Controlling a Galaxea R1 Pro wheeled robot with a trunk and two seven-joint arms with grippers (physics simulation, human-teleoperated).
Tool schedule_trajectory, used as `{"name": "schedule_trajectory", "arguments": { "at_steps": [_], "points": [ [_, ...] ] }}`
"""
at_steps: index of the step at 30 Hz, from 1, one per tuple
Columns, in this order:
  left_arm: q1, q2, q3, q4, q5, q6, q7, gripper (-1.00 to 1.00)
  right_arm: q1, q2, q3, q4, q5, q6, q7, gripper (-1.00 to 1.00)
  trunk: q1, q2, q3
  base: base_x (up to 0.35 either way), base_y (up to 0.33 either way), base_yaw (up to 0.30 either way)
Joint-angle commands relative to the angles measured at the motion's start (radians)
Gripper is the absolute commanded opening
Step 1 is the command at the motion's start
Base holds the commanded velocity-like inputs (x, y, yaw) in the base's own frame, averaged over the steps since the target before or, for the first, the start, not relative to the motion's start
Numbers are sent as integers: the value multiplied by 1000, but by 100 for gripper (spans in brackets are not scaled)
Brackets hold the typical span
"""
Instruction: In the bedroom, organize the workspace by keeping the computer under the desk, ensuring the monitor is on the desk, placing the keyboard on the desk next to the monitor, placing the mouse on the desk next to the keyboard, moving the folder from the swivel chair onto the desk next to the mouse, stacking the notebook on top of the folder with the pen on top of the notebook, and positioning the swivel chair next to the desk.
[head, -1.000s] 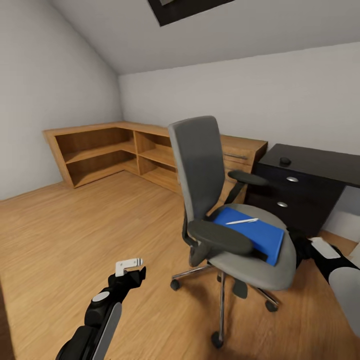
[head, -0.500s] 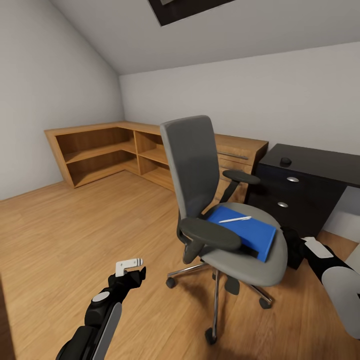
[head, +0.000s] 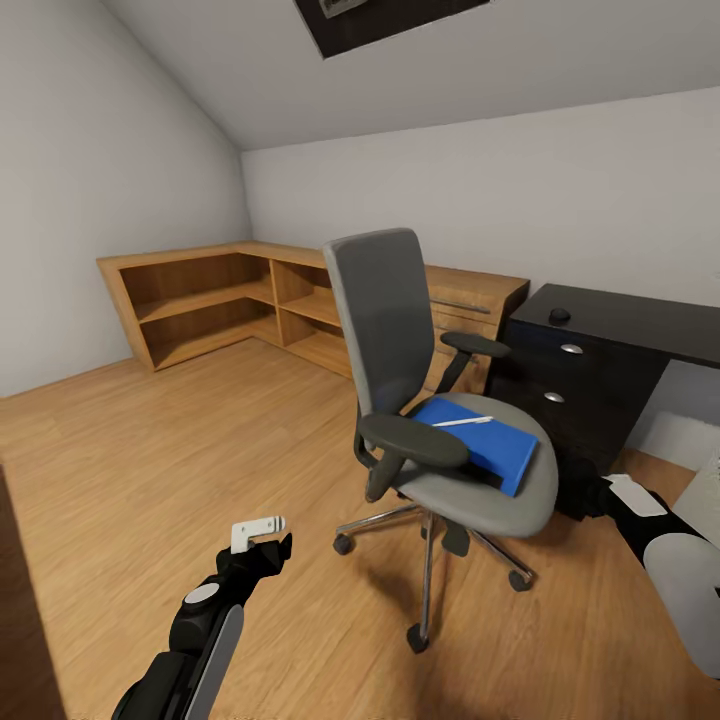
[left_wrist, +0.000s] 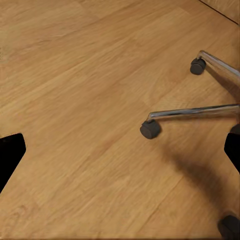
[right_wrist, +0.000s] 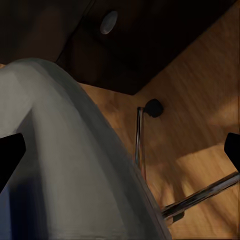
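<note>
Flat bright blue folder (head: 478, 444) on grey padded swivel chair (head: 440, 400) — stiff, light; pinch an overhanging edge. Thin white pen (head: 462, 422) on top may roll. Left end effector (head: 262, 530), right end effector (head: 590, 490) — openness unclear.

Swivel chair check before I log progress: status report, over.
Left gripper open, empty, low over floor. Right gripper at swivel chair seat edge, state unclear. Folder and pen on seat. Dark drawer unit close behind chair.

The swivel chair (head: 440, 420) is standing in the middle of the floor (head: 150, 450). The folder (head: 480, 450) is lying on its seat, and the pen (head: 462, 422) is lying on the folder. The desk (head: 610, 350) is sitting behind the chair, to the right. The shelves (head: 230, 300) are standing along the back wall, left of the desk.
</note>
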Motion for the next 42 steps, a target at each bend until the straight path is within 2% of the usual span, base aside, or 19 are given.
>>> {"name": "schedule_trajectory", "arguments": {
  "at_steps": [1, 15, 22, 25, 32, 42],
  "points": [
    [0, 0, -1, -2, 11, 4, 9, 100, 0, 0, -2, -2, -7, 4, -7, 100, 0, 0, -1, -78, 0, 0],
    [0, 0, -1, -2, 11, 4, 9, 100, 0, 6, -1, -4, -8, 3, -6, 100, 0, 0, -3, -15, 0, 0],
    [0, 0, -1, -2, 11, 4, 9, 100, 0, 11, -1, 6, -11, 3, -7, 100, 0, 0, -3, -164, 0, 0],
    [0, 0, -1, -2, 11, 4, 9, 100, 0, 28, -1, 7, -9, 3, -6, 100, 0, 0, -3, -28, 0, 14],
    [0, 0, -1, -2, 11, 4, 9, 100, 0, 47, -1, 7, -8, 2, -6, 100, 0, 0, -3, -5, 0, 160],
    [0, 0, -1, -3, 11, 3, 10, 100, 0, 52, -1, 7, -7, 2, -4, 100, 0, 0, -3, 0, 0, 225]
  ]
}}
